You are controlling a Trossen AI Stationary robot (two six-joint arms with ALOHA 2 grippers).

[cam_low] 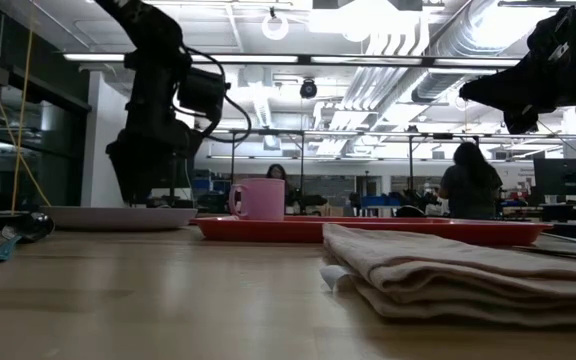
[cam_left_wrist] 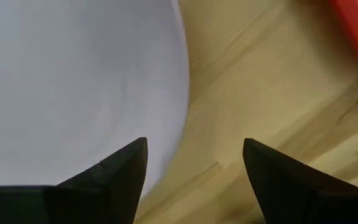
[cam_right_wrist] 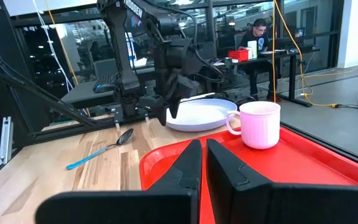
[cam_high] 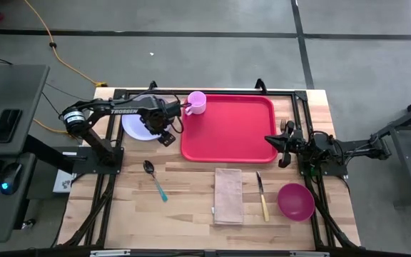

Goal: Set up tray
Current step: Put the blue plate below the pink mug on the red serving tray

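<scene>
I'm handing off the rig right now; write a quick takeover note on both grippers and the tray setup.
Left gripper: open, empty, over the white plate's edge beside the tray.
Right gripper: shut, empty, at the tray's right edge.
Done: pink mug stands in the tray's far left corner.
Left: plate, spoon, napkin, knife and pink bowl are all off the tray, on the table.

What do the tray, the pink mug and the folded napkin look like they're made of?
Tray: probably plastic, with a smooth, uniform bright red, slightly glossy surface and a moulded raised rim.
Pink mug: plastic or glazed ceramic; smooth, thick-walled, can't tell which.
Napkin: woven cloth, apparently; tan, with soft layered folds and a matte look.
</scene>
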